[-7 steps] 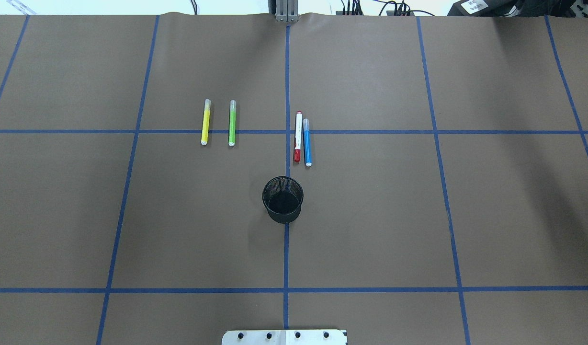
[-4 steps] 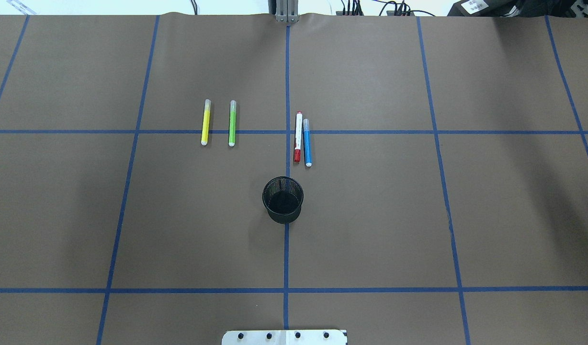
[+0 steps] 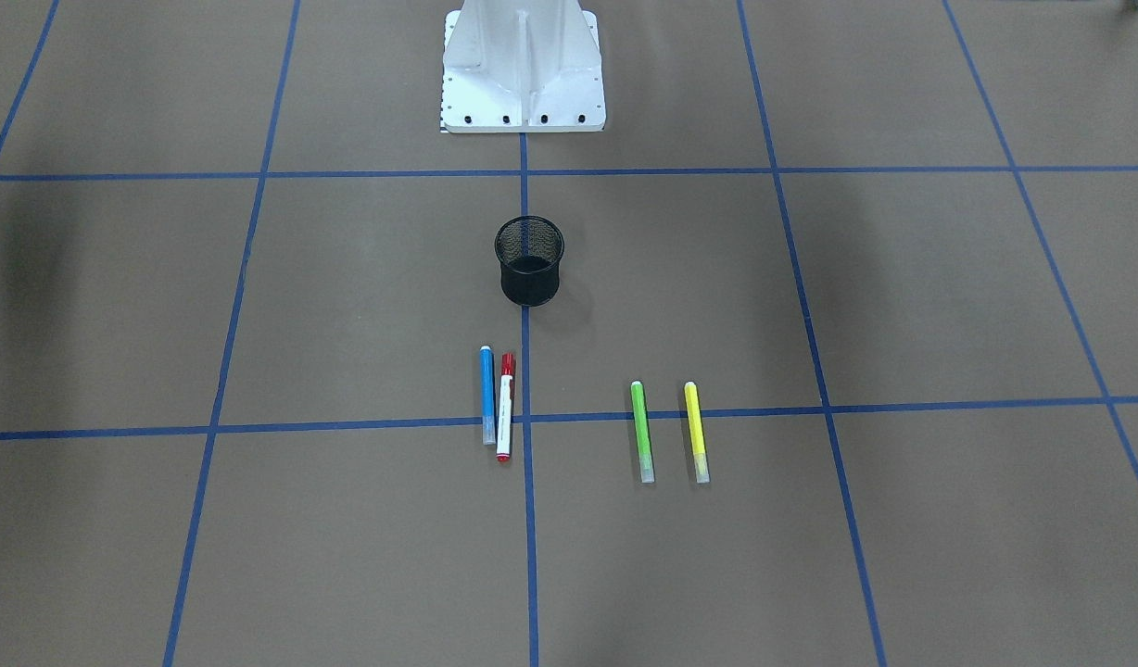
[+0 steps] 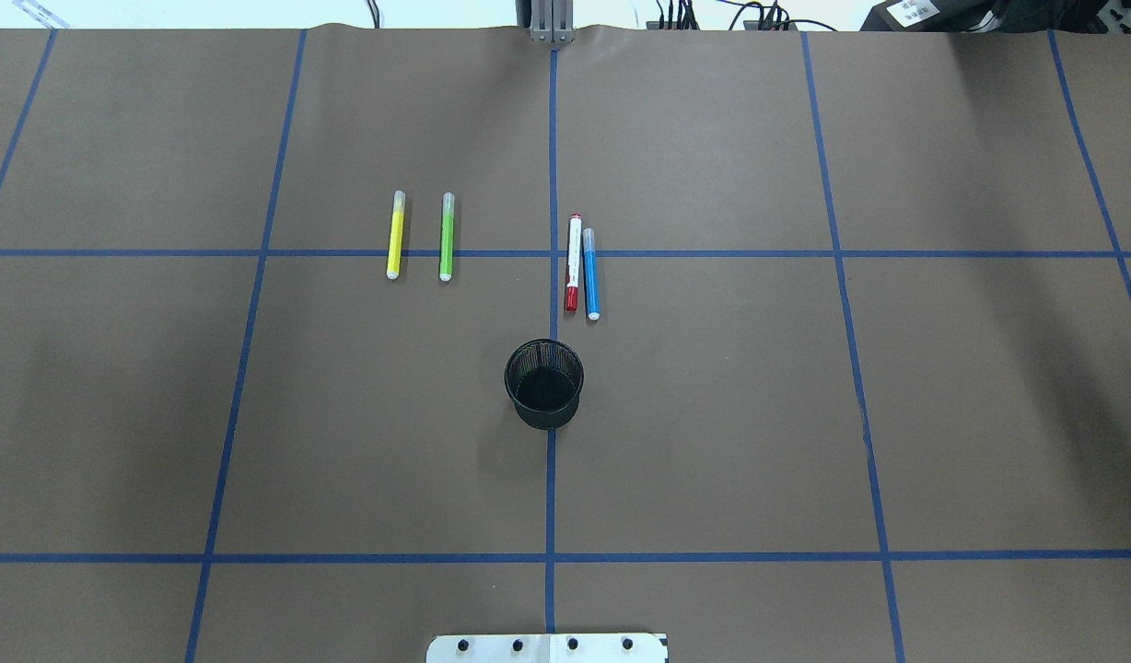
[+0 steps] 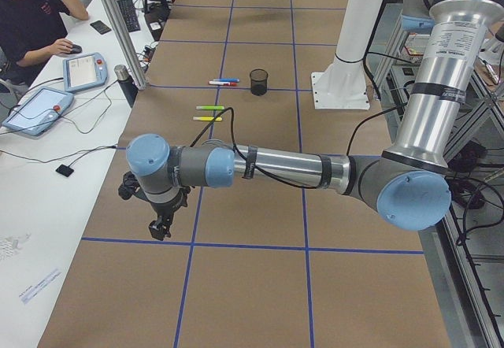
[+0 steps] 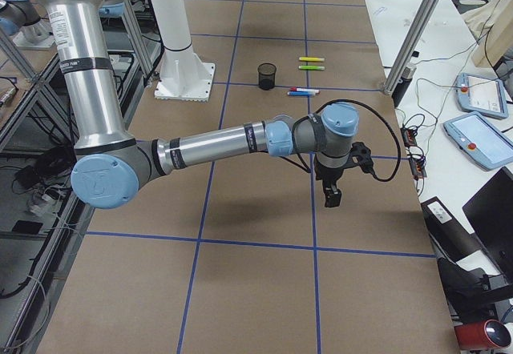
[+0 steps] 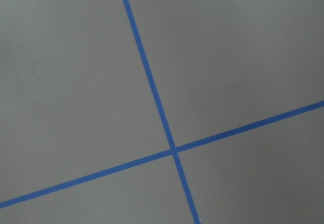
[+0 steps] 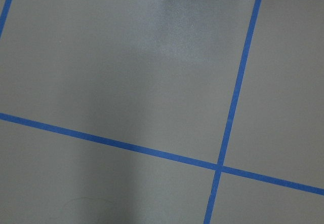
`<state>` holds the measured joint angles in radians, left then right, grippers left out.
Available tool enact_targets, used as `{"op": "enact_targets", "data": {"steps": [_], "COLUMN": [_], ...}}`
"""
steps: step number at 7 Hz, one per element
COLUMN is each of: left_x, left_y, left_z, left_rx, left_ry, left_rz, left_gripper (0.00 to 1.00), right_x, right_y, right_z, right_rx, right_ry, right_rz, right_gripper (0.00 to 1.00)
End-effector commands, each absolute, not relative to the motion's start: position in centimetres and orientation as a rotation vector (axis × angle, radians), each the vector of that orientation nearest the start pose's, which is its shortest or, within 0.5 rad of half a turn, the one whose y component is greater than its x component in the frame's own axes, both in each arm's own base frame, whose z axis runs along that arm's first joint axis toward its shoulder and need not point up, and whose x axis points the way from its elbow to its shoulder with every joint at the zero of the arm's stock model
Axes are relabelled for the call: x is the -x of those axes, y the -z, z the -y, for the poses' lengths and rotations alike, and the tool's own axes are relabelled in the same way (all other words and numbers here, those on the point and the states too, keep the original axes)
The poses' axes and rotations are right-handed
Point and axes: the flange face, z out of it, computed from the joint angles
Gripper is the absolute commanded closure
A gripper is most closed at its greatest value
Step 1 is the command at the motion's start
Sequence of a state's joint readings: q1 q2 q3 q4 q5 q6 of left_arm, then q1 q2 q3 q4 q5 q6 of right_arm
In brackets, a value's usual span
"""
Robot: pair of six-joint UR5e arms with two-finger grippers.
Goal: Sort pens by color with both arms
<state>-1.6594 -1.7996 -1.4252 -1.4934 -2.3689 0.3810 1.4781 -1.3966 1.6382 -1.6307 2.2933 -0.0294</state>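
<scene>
Four pens lie flat on the brown table beyond a black mesh cup [image 4: 544, 383]. The neon yellow pen [image 4: 395, 235] and neon green pen [image 4: 447, 237] lie side by side, apart, on the left. The red-ended white pen [image 4: 573, 262] and the blue pen [image 4: 590, 273] lie close together just right of the centre line. All show in the front view too: yellow pen [image 3: 696, 431], green pen [image 3: 642, 431], red pen [image 3: 505, 406], blue pen [image 3: 487, 394]. My left gripper [image 5: 160, 228] and right gripper [image 6: 330, 197] hang far out at the table's ends; I cannot tell whether they are open or closed.
The white bolted pedestal base [image 3: 523, 69] stands at the robot's side of the table. Blue tape lines [image 4: 552, 253] divide the brown surface into squares. Both wrist views show only bare table and tape. An operator [image 5: 31, 25] sits at the side desk with tablets.
</scene>
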Motion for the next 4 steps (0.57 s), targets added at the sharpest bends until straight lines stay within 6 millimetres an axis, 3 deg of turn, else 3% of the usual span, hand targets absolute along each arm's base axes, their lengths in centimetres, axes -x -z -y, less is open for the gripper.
{"op": "enact_targets", "data": {"steps": [1,4], "left_x": [12.84,12.76], "left_y": [-64.95,-65.58], "left_z": [54.96,54.28], "left_rx": [-0.184,-0.189], "left_ry": [-0.303,-0.308], "left_rz": [-0.782,-0.781], "left_gripper": [0.01,0.01], "right_x": [-2.35,-2.46], "right_y": [-55.23,-55.27], "right_z": [55.86,55.41], "right_rx": [-0.145,-0.147], "right_ry": [0.164,0.163], "right_rz": [0.73,0.731], "right_gripper": [0.01,0.01]}}
